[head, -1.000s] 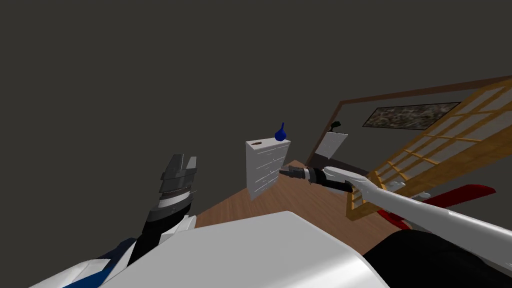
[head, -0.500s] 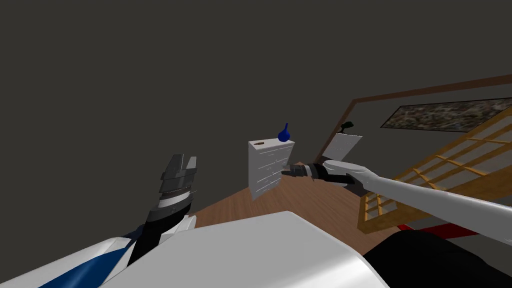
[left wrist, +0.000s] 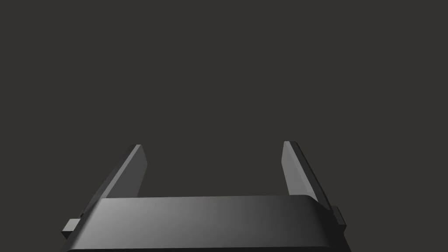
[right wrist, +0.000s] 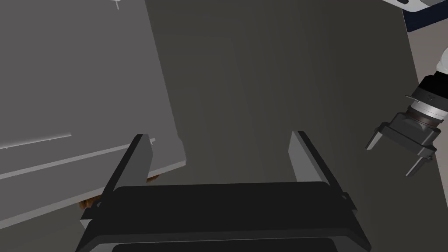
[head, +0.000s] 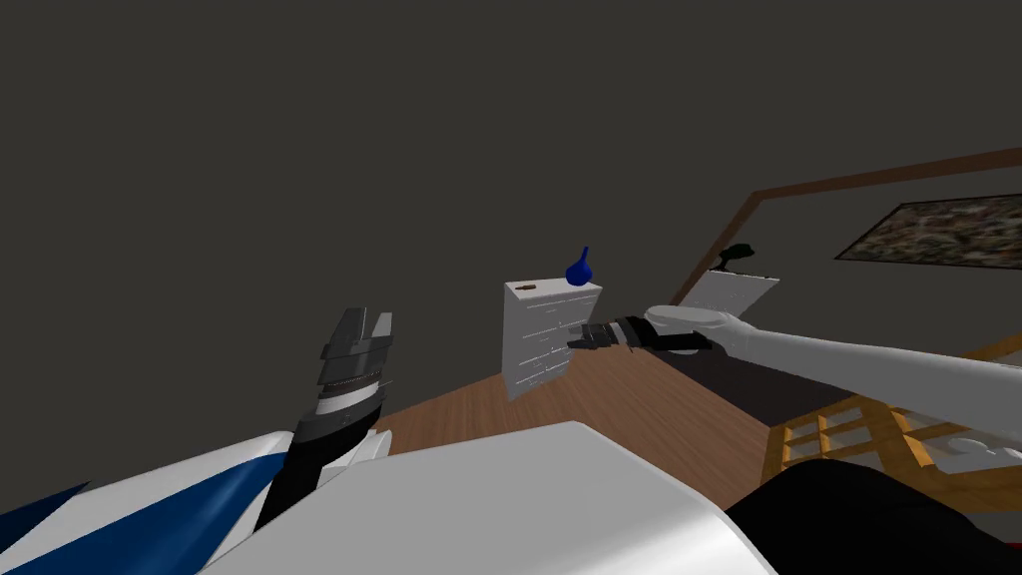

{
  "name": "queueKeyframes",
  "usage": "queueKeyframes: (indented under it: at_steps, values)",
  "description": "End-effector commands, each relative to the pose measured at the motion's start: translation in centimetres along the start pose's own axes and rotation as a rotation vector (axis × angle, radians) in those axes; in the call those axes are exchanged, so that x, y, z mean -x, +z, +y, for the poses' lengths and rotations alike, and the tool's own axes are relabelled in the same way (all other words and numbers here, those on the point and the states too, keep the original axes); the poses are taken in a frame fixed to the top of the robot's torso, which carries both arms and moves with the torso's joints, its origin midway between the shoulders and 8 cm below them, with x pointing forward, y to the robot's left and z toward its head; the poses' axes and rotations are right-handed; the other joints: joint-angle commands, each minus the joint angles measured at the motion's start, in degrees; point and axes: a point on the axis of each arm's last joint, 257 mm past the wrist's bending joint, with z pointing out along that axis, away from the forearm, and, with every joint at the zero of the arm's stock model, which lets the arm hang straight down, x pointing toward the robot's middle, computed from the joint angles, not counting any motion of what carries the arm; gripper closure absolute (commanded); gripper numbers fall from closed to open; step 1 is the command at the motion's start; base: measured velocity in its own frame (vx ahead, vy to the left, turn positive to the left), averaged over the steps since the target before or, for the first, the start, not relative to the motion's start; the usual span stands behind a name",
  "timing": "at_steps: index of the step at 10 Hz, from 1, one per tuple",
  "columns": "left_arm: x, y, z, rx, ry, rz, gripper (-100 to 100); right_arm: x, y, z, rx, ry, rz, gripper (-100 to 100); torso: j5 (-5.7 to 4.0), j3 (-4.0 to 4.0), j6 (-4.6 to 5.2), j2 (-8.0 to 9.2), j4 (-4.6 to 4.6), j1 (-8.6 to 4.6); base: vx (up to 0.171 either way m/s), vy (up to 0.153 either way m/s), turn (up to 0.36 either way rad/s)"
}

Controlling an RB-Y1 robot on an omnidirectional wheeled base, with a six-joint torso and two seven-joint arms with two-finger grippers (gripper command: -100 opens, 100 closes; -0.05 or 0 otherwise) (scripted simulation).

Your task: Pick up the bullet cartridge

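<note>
Dark grey walls and a brown wooden floor (head: 639,399) framed a white chest of drawers (head: 544,339). On its top, near the corner away from a blue vase (head: 580,270), lay the small brown bullet cartridge (head: 526,288), touched by nothing. Below that top, the right gripper (head: 573,341) hung just before the drawer fronts, its two blades spread apart with nothing between them; its wrist view (right wrist: 218,136) showed the grey drawer face beside one blade. The left gripper (head: 366,317) stood raised well apart from the chest, facing the bare wall, its blades parted and empty too (left wrist: 213,145).
</note>
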Motion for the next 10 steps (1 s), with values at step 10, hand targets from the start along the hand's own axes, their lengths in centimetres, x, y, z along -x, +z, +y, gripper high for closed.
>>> queueKeyframes:
  at_steps: [10]
  values:
    - [0.0,0.0,0.0,0.000,0.000,0.000,0,2.4,-3.5,-1.6,-0.034,-0.144,0.214,-100,-0.01,0.00,0.07,-0.02,0.01,0.05,0.004,-0.018,0.141]
